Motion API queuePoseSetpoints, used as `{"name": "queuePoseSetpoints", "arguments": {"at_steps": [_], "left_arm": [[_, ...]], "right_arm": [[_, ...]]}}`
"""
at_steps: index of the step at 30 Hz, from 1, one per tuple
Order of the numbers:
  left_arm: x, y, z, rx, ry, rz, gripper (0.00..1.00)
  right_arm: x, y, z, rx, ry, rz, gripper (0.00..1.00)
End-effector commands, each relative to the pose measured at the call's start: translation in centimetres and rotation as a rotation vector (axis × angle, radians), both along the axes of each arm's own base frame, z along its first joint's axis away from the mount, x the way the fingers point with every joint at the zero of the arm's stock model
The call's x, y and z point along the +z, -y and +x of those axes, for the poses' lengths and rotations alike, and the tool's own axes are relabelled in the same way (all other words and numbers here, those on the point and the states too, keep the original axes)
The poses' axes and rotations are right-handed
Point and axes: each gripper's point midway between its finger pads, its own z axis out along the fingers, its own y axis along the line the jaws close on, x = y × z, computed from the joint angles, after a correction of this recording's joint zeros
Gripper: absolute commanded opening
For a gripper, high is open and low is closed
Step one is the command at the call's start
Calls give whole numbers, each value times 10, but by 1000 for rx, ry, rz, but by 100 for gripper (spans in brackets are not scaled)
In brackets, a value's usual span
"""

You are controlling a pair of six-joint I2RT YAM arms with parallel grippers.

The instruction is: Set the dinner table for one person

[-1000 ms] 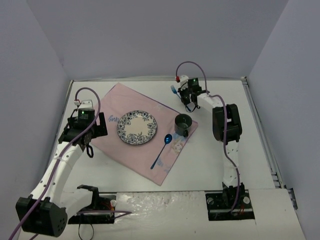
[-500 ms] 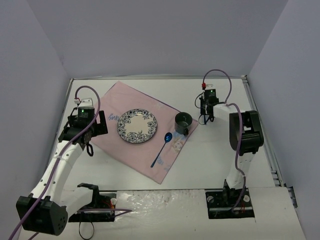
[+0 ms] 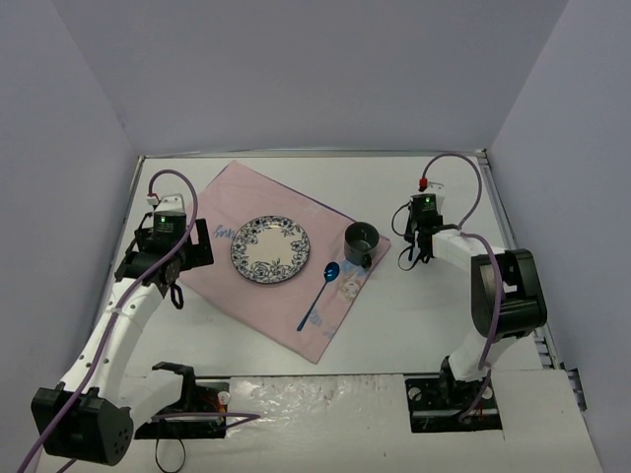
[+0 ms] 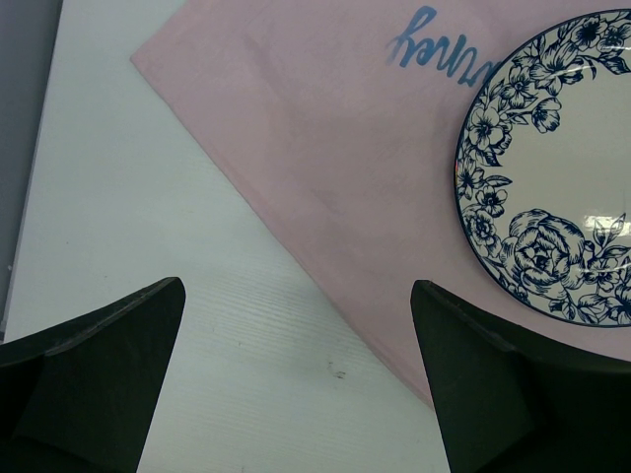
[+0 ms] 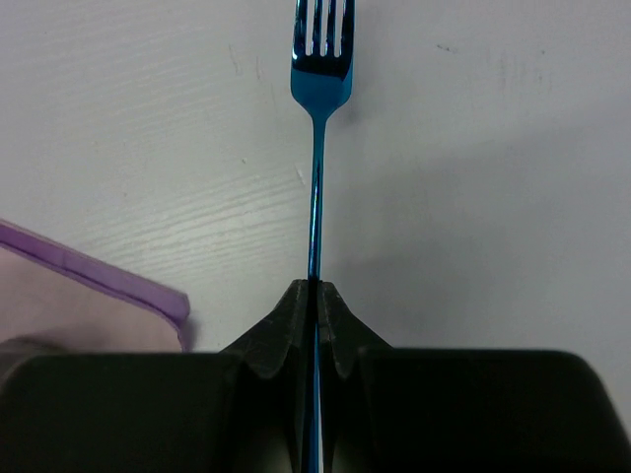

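The dinner table (image 3: 394,325) is a white tabletop carrying a pink cloth (image 3: 261,301). On the cloth lie a blue-flowered plate (image 3: 270,249), a dark cup (image 3: 361,241) and a blue spoon (image 3: 318,296). My right gripper (image 3: 418,252) hangs over bare table just right of the cup. In the right wrist view it (image 5: 314,286) is shut on the handle of a blue fork (image 5: 320,59), tines pointing away. My left gripper (image 3: 175,293) is open at the cloth's left edge. Nothing lies between its fingers (image 4: 99,365); the plate (image 4: 552,197) shows at the right.
Grey walls close in the table on the back and both sides. A corner of the cloth with a purple hem (image 5: 99,281) lies left of the right gripper. Blue lettering (image 4: 434,49) marks the cloth near the plate.
My right gripper has carried the fork from the back, past the cloth's far corner, rightward and nearer, to just right of the cup. The left arm has stayed still.
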Motion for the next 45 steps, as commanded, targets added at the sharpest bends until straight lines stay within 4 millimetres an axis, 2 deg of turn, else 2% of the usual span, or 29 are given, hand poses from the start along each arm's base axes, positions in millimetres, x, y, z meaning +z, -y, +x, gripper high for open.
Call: {"name": "queuePoseSetpoints", "arguments": {"at_steps": [1,10,12,16,21,25,29,31,34,36,40,45], "left_arm": [[18,3,10,2,77,-15,97],[19,5,10,-3,83,-28,97],[19,10,10,-11,90,-53,97],[26,26,15,-38,116,-134,97],[49,52,26,-71,191,-246,97],[64,92,39,-131,241,-337,97],[88,155,52,-234,319,-447,97],[93,183,59,-267,330,-495,97],[118,221,71,-325,397,-568,97],[125,244,73,-357,414,-609,96],[123,283,73,-392,397,-662,93],[132,315,74,-416,399,-667,88]], "right_arm": [[34,-13,-2,-33,133,25,0],[62,-50,-19,51,197,31,0],[77,-61,-25,78,235,55,0],[104,-75,-35,137,282,72,0],[136,-104,-51,243,334,120,0],[156,-135,-63,345,378,166,0],[168,-168,-76,459,412,200,0],[171,-178,-80,497,425,223,0],[176,-188,-84,522,444,251,0],[180,-192,-86,526,458,268,0],[183,-201,-90,542,468,291,0],[180,-212,-94,559,472,302,0]]}}
